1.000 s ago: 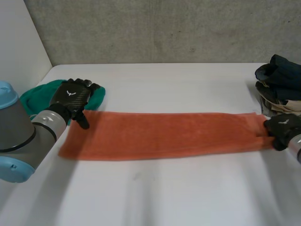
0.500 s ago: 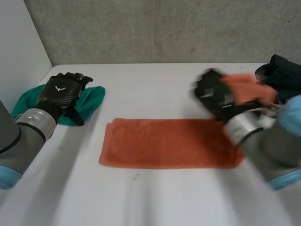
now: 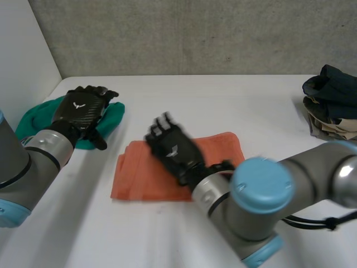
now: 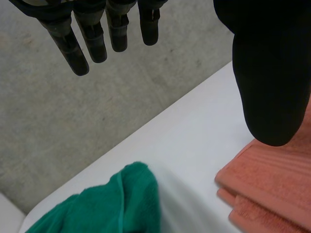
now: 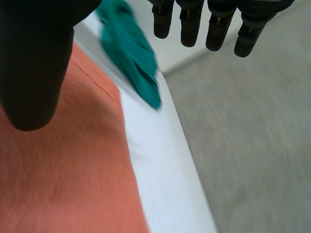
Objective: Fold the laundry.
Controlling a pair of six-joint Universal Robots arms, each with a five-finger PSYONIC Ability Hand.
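Lying folded beneath the right hand [image 3: 173, 148] is the orange towel [image 3: 133, 176].

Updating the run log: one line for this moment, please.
orange towel: folded in layers | right hand: open, over towel | left hand: open, over green cloth

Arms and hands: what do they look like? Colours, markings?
The left hand and right hand are black, with slim fingers and a thick rounded thumb. The back of the left one has a woven sheen and a small white emblem. Silver-grey wrist cuffs join the grey left arm and right arm, which have round light-blue caps.
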